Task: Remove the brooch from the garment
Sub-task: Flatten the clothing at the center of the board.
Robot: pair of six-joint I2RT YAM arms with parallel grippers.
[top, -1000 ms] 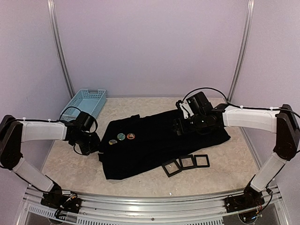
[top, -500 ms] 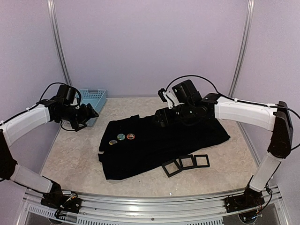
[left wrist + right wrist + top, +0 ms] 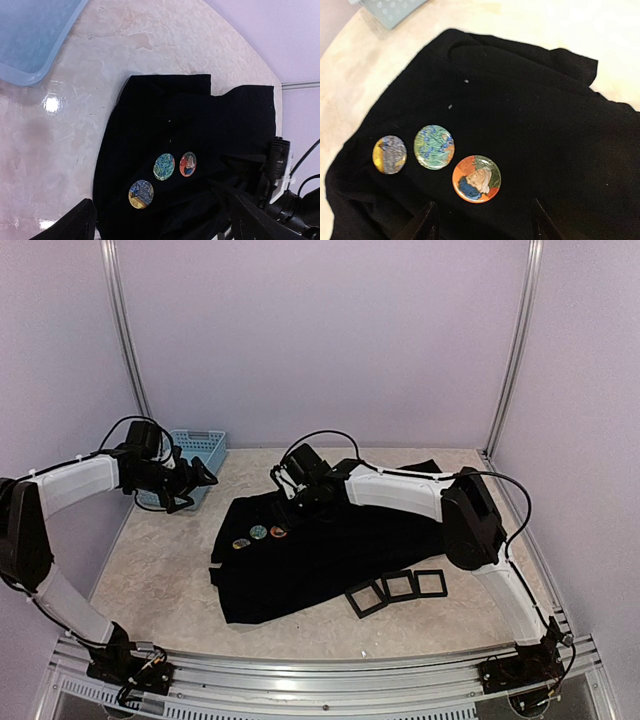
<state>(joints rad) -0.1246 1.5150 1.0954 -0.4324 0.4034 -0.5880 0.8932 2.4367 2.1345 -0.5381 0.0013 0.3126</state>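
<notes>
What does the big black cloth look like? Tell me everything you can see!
The garment is a big, floppy piece of plain black fabric. It lies spread out but rumpled on the pale marbled table, with wrinkled, folded edges. Three round picture badges sit in a row on it, near its left end in the overhead view. Three small black square frames lie by its near edge.
</notes>
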